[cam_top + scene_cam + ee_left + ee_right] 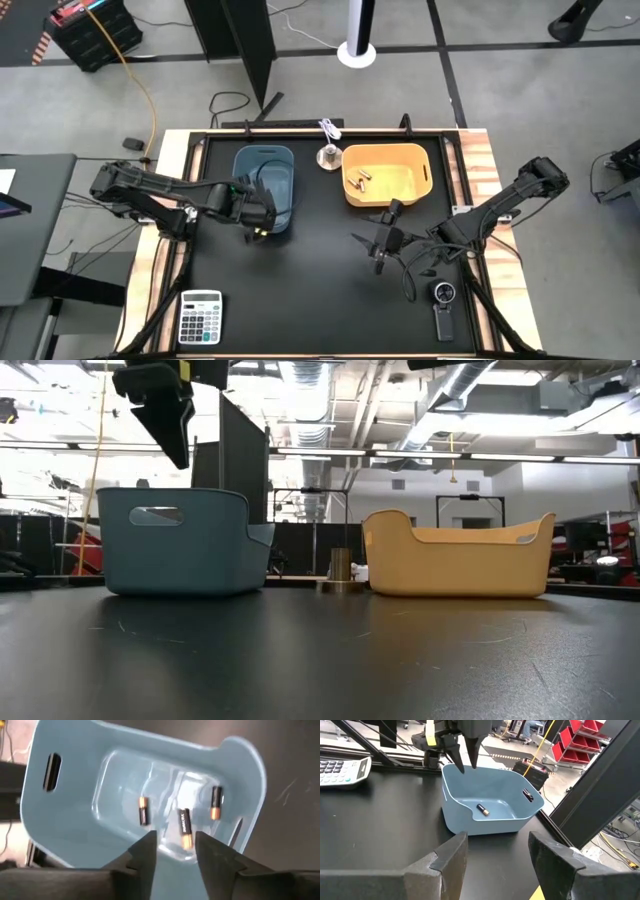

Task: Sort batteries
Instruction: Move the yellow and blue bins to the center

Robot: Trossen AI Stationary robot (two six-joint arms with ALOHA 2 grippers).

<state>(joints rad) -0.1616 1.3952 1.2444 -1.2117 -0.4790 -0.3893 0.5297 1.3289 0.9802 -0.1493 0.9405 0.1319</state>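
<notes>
Robotics lab or workshop in an industrial-type space: bare concrete floor [520, 90] with dark tape lines, exposed ceiling ducts [440, 380] and strip lighting in the low view. Two dark arms are fixed to a black-topped table [310, 290] with a wood frame, cables trail off its edges, and a yellow extension cord [140, 75] hangs from overhead past a black case [90, 30]. Red storage bins [575, 740] on a rack and black divider panels [245, 40] stand beyond the table.
</notes>
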